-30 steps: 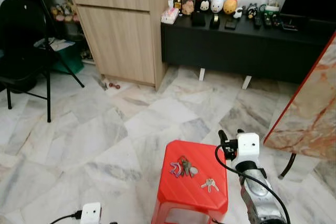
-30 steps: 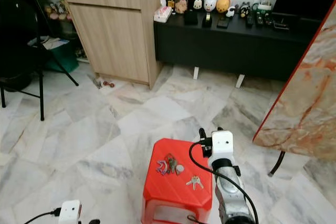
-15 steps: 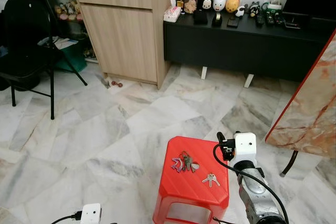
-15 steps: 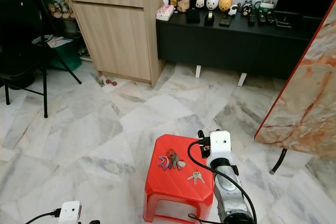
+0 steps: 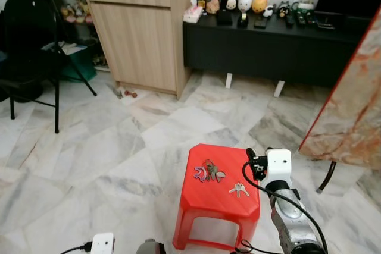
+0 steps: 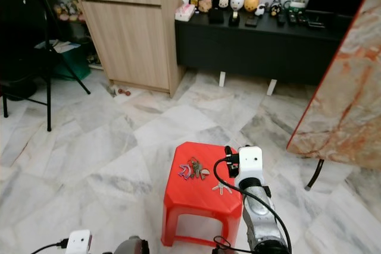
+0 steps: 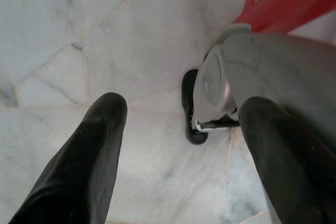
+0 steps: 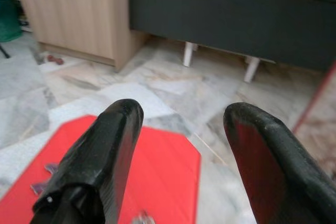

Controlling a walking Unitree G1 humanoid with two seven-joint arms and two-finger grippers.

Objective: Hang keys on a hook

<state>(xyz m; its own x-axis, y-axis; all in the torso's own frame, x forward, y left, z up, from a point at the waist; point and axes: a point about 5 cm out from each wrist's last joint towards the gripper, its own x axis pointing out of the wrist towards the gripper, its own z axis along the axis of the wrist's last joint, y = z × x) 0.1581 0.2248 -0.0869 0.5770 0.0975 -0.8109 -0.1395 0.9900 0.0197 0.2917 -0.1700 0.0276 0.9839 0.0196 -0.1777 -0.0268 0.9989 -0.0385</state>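
My right claw hangs wide open and empty beside the stool. Two key bunches on top: small keys nearest, bigger bunch further. I'd come down over the near keys and pinch the ring. Left claw open, idle.

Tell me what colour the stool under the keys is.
Red. The stool shows best in the left eye view, with keys on top.

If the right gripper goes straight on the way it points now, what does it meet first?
Probably the floor past the stool. The right gripper, fingers open, points forward and slightly down over the stool's far edge; beyond lies the black cabinet. Depth is unclear.
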